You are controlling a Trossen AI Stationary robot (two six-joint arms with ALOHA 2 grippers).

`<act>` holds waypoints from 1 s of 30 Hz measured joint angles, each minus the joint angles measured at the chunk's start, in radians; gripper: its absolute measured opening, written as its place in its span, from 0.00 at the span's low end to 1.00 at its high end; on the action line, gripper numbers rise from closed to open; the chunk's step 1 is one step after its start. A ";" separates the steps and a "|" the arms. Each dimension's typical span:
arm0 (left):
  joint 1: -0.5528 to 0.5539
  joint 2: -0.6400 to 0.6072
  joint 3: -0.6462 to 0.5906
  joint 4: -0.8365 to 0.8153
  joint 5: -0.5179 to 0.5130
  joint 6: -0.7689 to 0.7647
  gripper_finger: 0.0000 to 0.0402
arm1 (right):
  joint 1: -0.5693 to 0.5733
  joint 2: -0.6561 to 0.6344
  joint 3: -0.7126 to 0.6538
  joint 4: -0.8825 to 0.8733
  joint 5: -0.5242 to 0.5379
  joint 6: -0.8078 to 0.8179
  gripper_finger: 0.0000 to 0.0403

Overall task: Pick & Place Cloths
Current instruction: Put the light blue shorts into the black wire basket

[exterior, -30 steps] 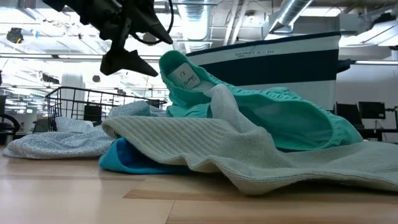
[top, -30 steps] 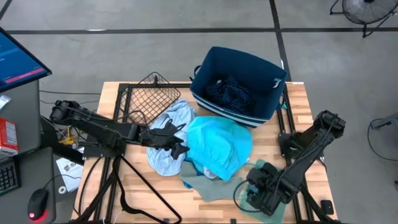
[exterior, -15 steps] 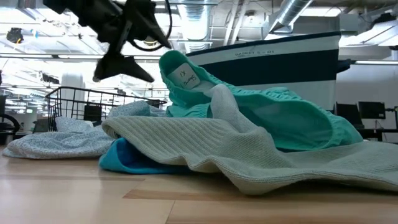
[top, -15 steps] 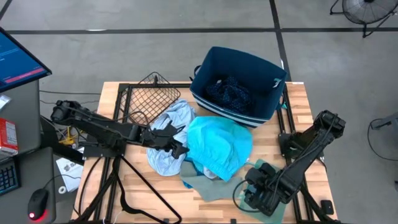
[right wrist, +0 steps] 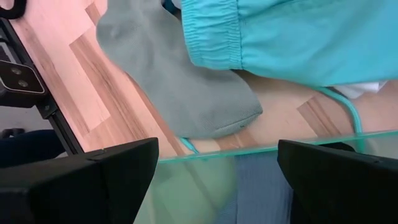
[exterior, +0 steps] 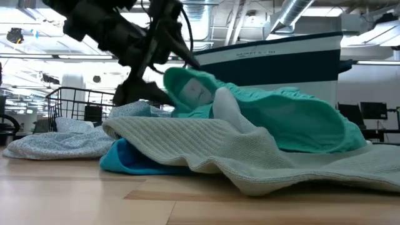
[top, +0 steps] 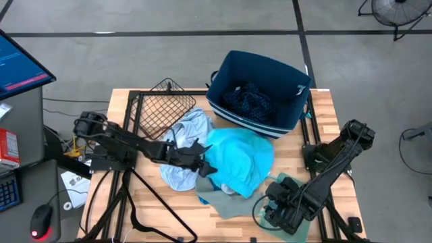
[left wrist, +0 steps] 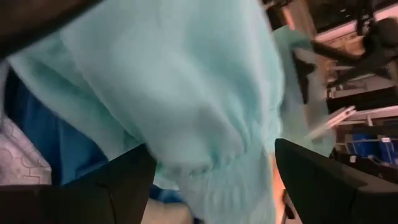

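At mid-bench the left gripper (top: 201, 156), jaws spread wide, straddles the left edge of the bright turquoise cloth (top: 237, 158), far nearer than the open right gripper (top: 275, 214) waiting at the front-right corner.

A grey floor (top: 169, 61) crossed by dark lines surrounds the wooden worktop (top: 169, 216), with a monitor (top: 20, 64) upper left and a fan (top: 398, 13) upper right.
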 joint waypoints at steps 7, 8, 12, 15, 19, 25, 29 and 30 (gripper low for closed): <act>0.010 0.059 0.000 0.043 0.012 -0.077 0.73 | 0.000 0.000 0.000 0.008 0.015 0.000 0.80; 0.013 0.062 0.000 0.047 0.017 -0.095 0.70 | 0.000 0.000 0.000 0.011 0.020 0.000 0.80; 0.017 0.066 0.000 0.052 0.030 -0.112 0.51 | -0.005 0.000 0.000 0.013 0.048 0.000 0.80; 0.014 0.066 0.000 0.068 0.033 -0.106 0.31 | -0.018 0.000 0.000 0.013 0.051 0.000 0.80; 0.014 0.066 0.000 0.121 0.054 -0.055 0.05 | -0.041 0.000 0.000 0.013 0.053 -0.002 0.80; 0.014 0.025 0.000 0.280 0.069 -0.035 0.01 | -0.069 0.000 0.000 0.031 0.057 -0.043 0.80; 0.014 -0.095 0.000 0.314 0.075 0.026 0.00 | -0.091 0.000 0.001 0.100 0.057 -0.139 0.80; 0.014 -0.136 0.000 0.308 0.075 0.057 0.00 | -0.096 0.000 0.006 0.111 0.057 -0.167 0.80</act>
